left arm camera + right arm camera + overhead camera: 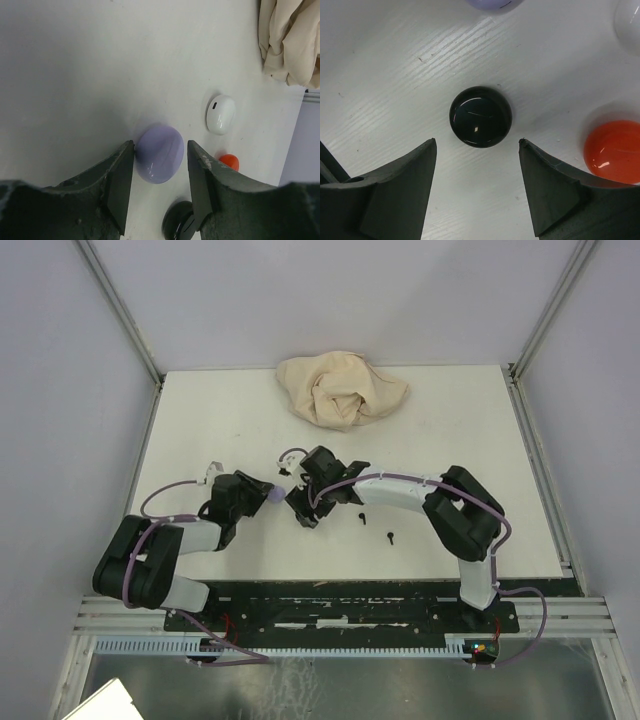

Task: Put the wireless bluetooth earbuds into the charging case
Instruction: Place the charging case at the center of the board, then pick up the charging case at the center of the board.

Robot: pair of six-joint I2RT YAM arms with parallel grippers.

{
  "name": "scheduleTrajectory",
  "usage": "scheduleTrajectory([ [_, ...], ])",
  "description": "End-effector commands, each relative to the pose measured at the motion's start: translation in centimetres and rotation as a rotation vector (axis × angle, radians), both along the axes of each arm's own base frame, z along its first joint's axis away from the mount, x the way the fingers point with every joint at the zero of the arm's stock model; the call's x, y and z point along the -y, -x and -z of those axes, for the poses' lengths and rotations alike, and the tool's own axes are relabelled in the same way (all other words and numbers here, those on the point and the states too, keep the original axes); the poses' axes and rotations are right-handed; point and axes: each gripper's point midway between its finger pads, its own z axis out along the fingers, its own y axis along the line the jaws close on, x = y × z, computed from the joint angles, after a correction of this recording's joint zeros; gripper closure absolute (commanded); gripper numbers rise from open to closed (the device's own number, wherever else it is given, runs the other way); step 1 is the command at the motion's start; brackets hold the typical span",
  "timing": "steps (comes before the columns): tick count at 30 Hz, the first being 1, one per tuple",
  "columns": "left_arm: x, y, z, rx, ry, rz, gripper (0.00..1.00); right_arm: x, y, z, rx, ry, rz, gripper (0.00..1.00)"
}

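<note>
Two tiny black stemmed earbuds (362,517) (390,537) lie on the white table right of the grippers; the other earbuds are not visible. A round lavender case (160,154), lid shut, sits between the open fingers of my left gripper (160,145); the left finger is at its edge and the right finger stands apart. It also shows in the top view (275,495). My right gripper (477,142) is open and empty, with a shut round black case (480,116) just ahead of its fingertips.
A shut white case (220,114) and a red case (229,161) lie just beyond the lavender one, and the red case (612,150) is right of the black one. A crumpled beige cloth (340,388) lies at the table's back. The two grippers (255,497) (303,508) are close together.
</note>
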Motion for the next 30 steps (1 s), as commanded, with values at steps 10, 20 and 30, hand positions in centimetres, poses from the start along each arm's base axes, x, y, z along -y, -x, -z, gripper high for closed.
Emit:
scheduleTrajectory([
  [10, -3.3, 0.8, -1.4, 0.009, -0.082, -0.059, 0.42, -2.3, -0.8, 0.6, 0.032, 0.012, -0.013, 0.26],
  [20, -4.0, 0.9, -4.7, 0.069, -0.065, -0.083, 0.43, -1.6, -1.0, 1.7, 0.058, 0.073, 0.012, 0.44],
  [30, -2.1, 0.4, -7.5, 0.112, -0.005, 0.005, 0.43, -1.0, -2.3, -0.1, 0.171, 0.048, 0.029, 0.73],
])
